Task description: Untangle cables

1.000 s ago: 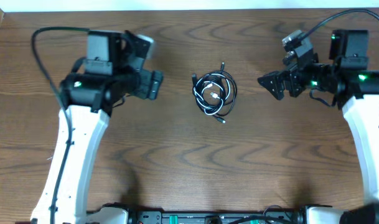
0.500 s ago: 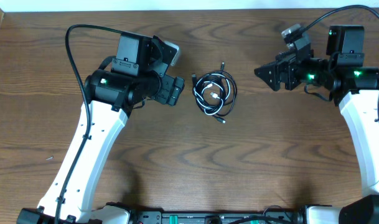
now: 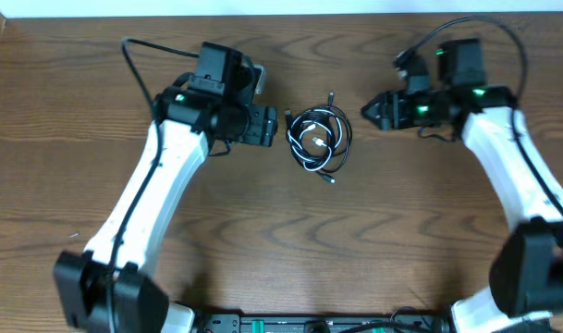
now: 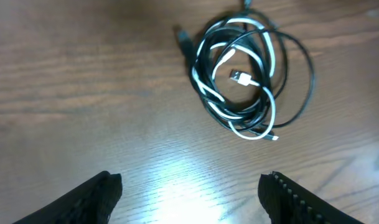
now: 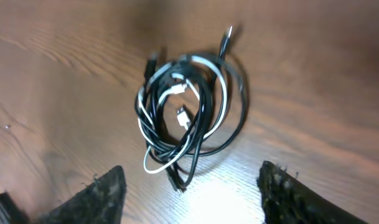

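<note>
The cables (image 3: 320,139) lie as one coiled tangle of thin black and white cords on the wooden table (image 3: 263,231), between my two arms. My left gripper (image 3: 275,127) hangs just left of the coil, open and empty. In the left wrist view the cables (image 4: 238,117) lie ahead of the open left gripper (image 4: 189,186), with a white plug (image 4: 242,78) in the coil's middle. My right gripper (image 3: 366,111) is a little to the right of the coil, open. In the right wrist view the cables (image 5: 201,62) lie ahead of the right gripper (image 5: 192,186), and a black plug end (image 5: 177,182) reaches between its fingertips, untouched.
The table's far edge (image 3: 281,13) runs along the top of the overhead view. A thick black wire (image 3: 138,55) loops off the left arm, and another (image 3: 503,28) off the right arm. Both white forearms slant in from the near corners.
Both arms have swung inward toward the coil, the left to the right and the right to the left. The right jaws have narrowed somewhat. The cables have not moved.
</note>
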You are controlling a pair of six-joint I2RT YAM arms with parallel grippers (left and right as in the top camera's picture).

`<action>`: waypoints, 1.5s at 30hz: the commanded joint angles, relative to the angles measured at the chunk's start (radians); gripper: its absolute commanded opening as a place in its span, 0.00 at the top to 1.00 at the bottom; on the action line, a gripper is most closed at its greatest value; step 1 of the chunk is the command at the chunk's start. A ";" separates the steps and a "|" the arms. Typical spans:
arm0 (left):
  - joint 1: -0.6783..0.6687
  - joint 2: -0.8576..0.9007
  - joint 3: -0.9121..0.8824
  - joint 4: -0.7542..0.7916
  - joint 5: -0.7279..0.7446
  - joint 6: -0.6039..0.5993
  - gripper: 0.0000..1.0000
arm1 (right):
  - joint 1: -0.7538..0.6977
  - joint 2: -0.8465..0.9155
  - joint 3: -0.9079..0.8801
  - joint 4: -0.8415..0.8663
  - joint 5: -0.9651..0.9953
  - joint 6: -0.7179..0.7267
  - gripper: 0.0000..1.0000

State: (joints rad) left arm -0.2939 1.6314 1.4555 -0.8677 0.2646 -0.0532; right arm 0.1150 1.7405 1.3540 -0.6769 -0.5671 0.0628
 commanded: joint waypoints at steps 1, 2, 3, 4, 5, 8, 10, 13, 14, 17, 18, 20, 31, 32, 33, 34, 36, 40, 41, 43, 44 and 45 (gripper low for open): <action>-0.002 0.025 0.020 -0.003 0.012 -0.084 0.24 | 0.049 0.080 0.013 0.015 0.008 0.091 0.40; -0.002 0.027 0.020 -0.003 0.012 -0.084 0.24 | 0.061 0.101 0.013 0.023 0.008 0.105 0.42; -0.002 0.028 0.020 -0.003 0.012 -0.084 0.24 | 0.072 0.123 0.013 0.031 0.008 0.118 0.44; -0.002 0.028 0.020 -0.002 0.012 -0.084 0.24 | 0.083 0.143 0.013 0.039 0.008 0.130 0.45; -0.002 0.028 0.020 0.000 0.012 -0.084 0.24 | 0.095 0.166 0.013 0.050 0.008 0.145 0.47; -0.002 0.028 0.020 0.002 0.012 -0.084 0.24 | 0.127 0.218 0.013 0.081 0.007 0.174 0.50; -0.002 0.028 0.020 0.002 0.012 -0.084 0.24 | 0.146 0.244 0.013 0.099 0.007 0.180 0.53; -0.002 0.028 0.020 0.002 0.012 -0.084 0.24 | 0.172 0.258 0.013 0.119 0.008 0.180 0.66; -0.002 0.028 0.020 0.002 0.012 -0.084 0.24 | 0.177 0.258 0.013 0.127 0.012 0.180 0.73; -0.002 0.028 0.020 0.002 0.012 -0.084 0.24 | 0.178 0.241 0.024 0.146 0.004 0.197 0.99; -0.002 0.028 0.020 0.002 0.012 -0.084 0.24 | 0.170 0.225 0.036 0.146 -0.023 0.199 0.99; -0.002 0.028 0.020 0.002 0.012 -0.084 0.24 | 0.156 0.197 0.055 0.145 -0.064 0.193 0.99; -0.002 0.028 0.020 0.003 0.013 -0.084 0.24 | 0.089 -0.092 0.170 0.132 -0.270 0.210 0.99; -0.002 0.028 0.020 0.005 0.014 -0.084 0.24 | 0.087 -0.113 0.170 0.131 -0.269 0.214 0.99; -0.002 0.028 0.020 0.009 0.019 -0.084 0.24 | 0.086 -0.132 0.170 0.126 -0.262 0.215 0.99; -0.002 0.028 0.020 0.013 0.028 -0.084 0.24 | 0.087 -0.146 0.170 0.116 -0.241 0.223 0.99; -0.002 0.028 0.020 0.033 0.076 -0.083 0.24 | 0.090 -0.169 0.170 0.069 -0.109 0.304 0.99; -0.002 0.028 0.020 0.082 0.160 -0.079 0.24 | 0.089 -0.171 0.170 0.039 -0.025 0.356 0.99; -0.002 0.028 0.020 0.085 0.167 -0.079 0.24 | 0.088 -0.171 0.170 0.038 -0.022 0.364 0.99; -0.002 0.028 0.020 0.091 0.175 -0.079 0.24 | 0.087 -0.171 0.170 0.039 -0.020 0.364 0.99; -0.002 0.028 0.020 0.092 0.182 -0.079 0.24 | 0.088 -0.171 0.170 0.038 -0.011 0.369 0.99; -0.002 0.028 0.020 0.092 0.195 -0.076 0.24 | 0.088 -0.171 0.170 0.034 0.007 0.376 0.99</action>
State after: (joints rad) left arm -0.2939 1.6627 1.4555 -0.7792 0.3992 -0.1310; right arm 0.2050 1.5684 1.5211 -0.6426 -0.6113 0.3920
